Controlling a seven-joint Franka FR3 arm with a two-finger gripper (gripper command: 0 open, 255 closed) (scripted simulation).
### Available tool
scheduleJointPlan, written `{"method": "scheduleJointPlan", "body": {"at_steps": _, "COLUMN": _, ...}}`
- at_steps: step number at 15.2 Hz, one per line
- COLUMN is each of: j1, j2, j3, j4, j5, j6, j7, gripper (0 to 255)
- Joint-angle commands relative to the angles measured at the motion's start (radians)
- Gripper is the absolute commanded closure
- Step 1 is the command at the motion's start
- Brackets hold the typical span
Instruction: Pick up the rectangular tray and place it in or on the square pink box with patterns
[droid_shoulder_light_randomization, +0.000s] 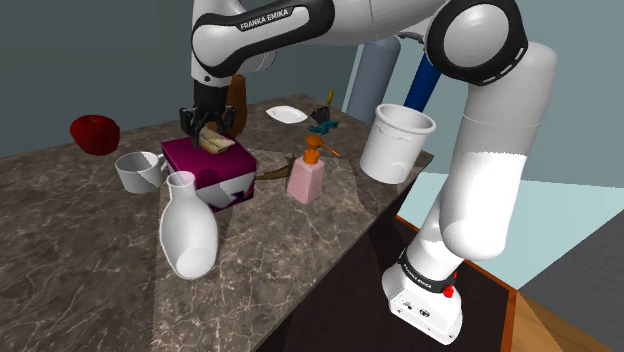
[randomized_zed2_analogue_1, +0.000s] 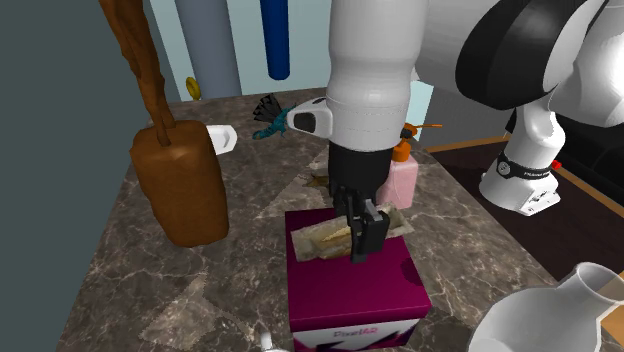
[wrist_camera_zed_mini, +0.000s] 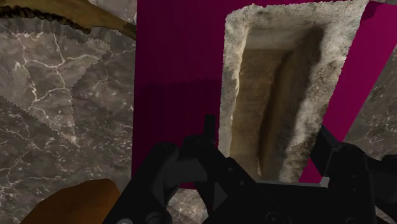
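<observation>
Several things are spread over the marble bench (droid_shoulder_light_randomization: 70, 250). At the far left a red object (droid_shoulder_light_randomization: 95, 132) is seen, then a white mug (droid_shoulder_light_randomization: 138, 170) and, nearer, a white vase (droid_shoulder_light_randomization: 187, 228). Just right of the mug the magenta box (droid_shoulder_light_randomization: 192, 158) is set. The tan tray (droid_shoulder_light_randomization: 216, 142) is laid on its top and is grasped across its long walls by the gripper (droid_shoulder_light_randomization: 210, 128). Right of the box a pink bottle (droid_shoulder_light_randomization: 307, 177) is stood, and farther right a white pot (droid_shoulder_light_randomization: 397, 142).
</observation>
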Motion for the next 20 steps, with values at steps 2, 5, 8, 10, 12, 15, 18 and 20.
{"method": "scheduleJointPlan", "body": {"at_steps": 2, "j1": 0.0, "j2": 0.001, "j3": 0.0, "j4": 0.0, "j5": 0.0, "j6": 0.002, "j7": 0.0, "gripper": 255}}
{"method": "scheduleJointPlan", "body": {"at_steps": 5, "j1": 0.0, "j2": 0.001, "j3": 0.0, "j4": 0.0, "j5": 0.0, "j6": 0.002, "j7": 0.0, "gripper": 0}}
{"method": "scheduleJointPlan", "body": {"at_steps": 8, "j1": 0.0, "j2": 0.001, "j3": 0.0, "j4": -0.001, "j5": 0.0, "j6": 0.002, "j7": 0.0, "gripper": 0}}
{"method": "scheduleJointPlan", "body": {"at_steps": 10, "j1": 0.0, "j2": 0.001, "j3": 0.0, "j4": -0.001, "j5": 0.0, "j6": 0.002, "j7": 0.0, "gripper": 0}}
{"method": "scheduleJointPlan", "body": {"at_steps": 12, "j1": -0.004, "j2": -0.025, "j3": -0.001, "j4": 0.031, "j5": 0.002, "j6": -0.056, "j7": -0.001, "gripper": 0}}
{"method": "scheduleJointPlan", "body": {"at_steps": 15, "j1": -0.007, "j2": -0.045, "j3": -0.002, "j4": 0.064, "j5": 0.003, "j6": -0.109, "j7": -0.002, "gripper": 0}}
{"method": "scheduleJointPlan", "body": {"at_steps": 18, "j1": -0.007, "j2": -0.045, "j3": -0.002, "j4": 0.064, "j5": 0.003, "j6": -0.109, "j7": -0.002, "gripper": 0}}
{"method": "scheduleJointPlan", "body": {"at_steps": 20, "j1": -0.007, "j2": -0.045, "j3": -0.002, "j4": 0.064, "j5": 0.003, "j6": -0.109, "j7": -0.002, "gripper": 0}}
